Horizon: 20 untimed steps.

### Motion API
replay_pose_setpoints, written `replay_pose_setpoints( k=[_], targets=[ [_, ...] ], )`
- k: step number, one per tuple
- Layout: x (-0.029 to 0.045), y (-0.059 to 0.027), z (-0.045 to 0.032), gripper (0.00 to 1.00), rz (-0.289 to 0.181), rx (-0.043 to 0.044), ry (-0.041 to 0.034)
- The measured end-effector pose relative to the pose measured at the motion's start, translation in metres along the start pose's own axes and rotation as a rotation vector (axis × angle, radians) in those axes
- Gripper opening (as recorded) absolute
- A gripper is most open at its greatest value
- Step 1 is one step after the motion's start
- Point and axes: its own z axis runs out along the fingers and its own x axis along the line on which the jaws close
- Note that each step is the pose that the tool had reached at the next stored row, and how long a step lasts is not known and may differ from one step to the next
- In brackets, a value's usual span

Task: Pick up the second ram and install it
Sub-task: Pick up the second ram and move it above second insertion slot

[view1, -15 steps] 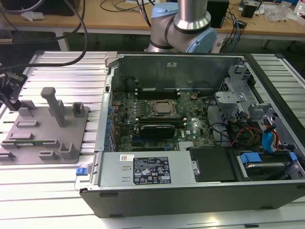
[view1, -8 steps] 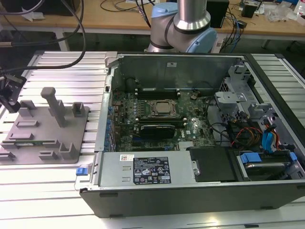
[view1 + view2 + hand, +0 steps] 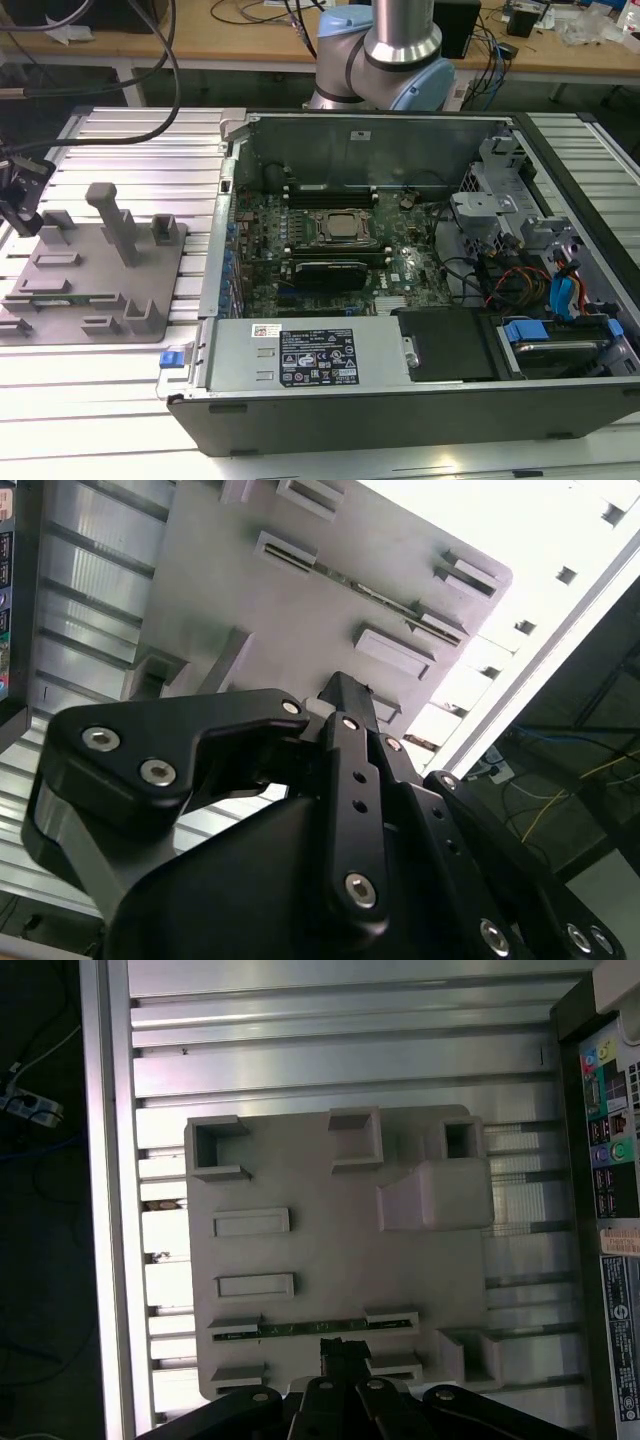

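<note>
The second ram [image 3: 310,1327] is a thin green stick lying on edge between low grey holder blocks on the grey holder plate [image 3: 330,1260]. It also shows in the second wrist view as a narrow strip [image 3: 372,588]. In the exterior view the ram [image 3: 62,298] sits near the plate's front edge. My gripper [image 3: 345,1348] hovers above the plate, just beside the ram's middle and apart from it. Its black fingers [image 3: 345,695] stand together, shut, with nothing between them. In the exterior view my gripper [image 3: 20,200] is at the far left.
An open computer case [image 3: 300,360] with its motherboard [image 3: 330,245] lies on the exterior view's right of the plate. A tall grey post [image 3: 118,220] and several other blocks stand on the plate. The ribbed metal table [image 3: 120,130] ends at a rail [image 3: 100,1210].
</note>
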Motion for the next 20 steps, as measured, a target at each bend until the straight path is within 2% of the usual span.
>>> replay_pose_setpoints(
  k=[5,8,11,18,20],
  targets=[
    [0.0,0.0,0.0001,0.08,-0.001,-0.0001,0.0],
    [0.0,0.0,0.0003,0.08,-0.025,-0.0006,0.0011],
    [0.0,0.0,0.0007,0.08,-0.108,-0.0026,0.0046],
    [0.0,0.0,0.001,0.08,-0.248,-0.0059,0.0106],
    [0.0,0.0,0.0011,0.08,-0.311,-0.0073,0.0133]
  ],
)
